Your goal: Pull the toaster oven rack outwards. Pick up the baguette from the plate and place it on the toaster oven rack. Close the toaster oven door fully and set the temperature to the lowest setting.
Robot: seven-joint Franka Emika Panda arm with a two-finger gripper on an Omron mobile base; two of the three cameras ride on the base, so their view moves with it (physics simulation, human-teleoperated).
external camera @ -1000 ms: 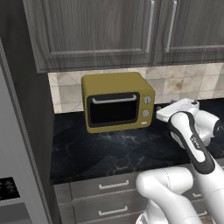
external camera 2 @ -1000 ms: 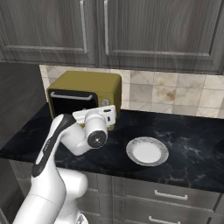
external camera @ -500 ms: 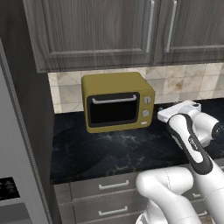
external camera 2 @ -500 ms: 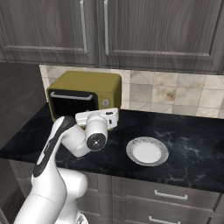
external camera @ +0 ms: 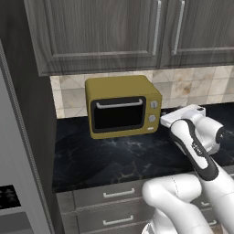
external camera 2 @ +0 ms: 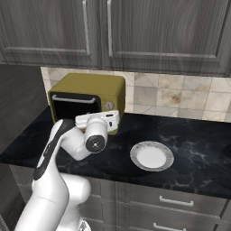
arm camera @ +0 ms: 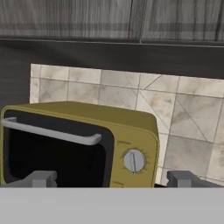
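we count one toaster oven [external camera: 121, 106] at frame centre, its door [external camera: 117, 112] shut, two knobs [external camera: 154, 104] showing, one plate [external camera 2: 151, 156] lower right. our gripper's [arm camera: 111, 179] jaws stand wide, holding nothing.

The white arm rises from its rounded base segment, climbs through a long dark-striped link, and folds at a dark-capped joint so that the forearm turns back toward the wall. The wrist is held roughly level, with the flat white hand block pointing forward at counter height. The gripper [arm camera: 111, 177] shows in the hand view as two small grey finger tips [arm camera: 41, 178] standing far apart at either side of the frame, so the jaws are spread wide with nothing between them. From the base views the fingers themselves seem hidden behind the hand block [external camera: 183, 115], seen also from the right [external camera 2: 100, 120].
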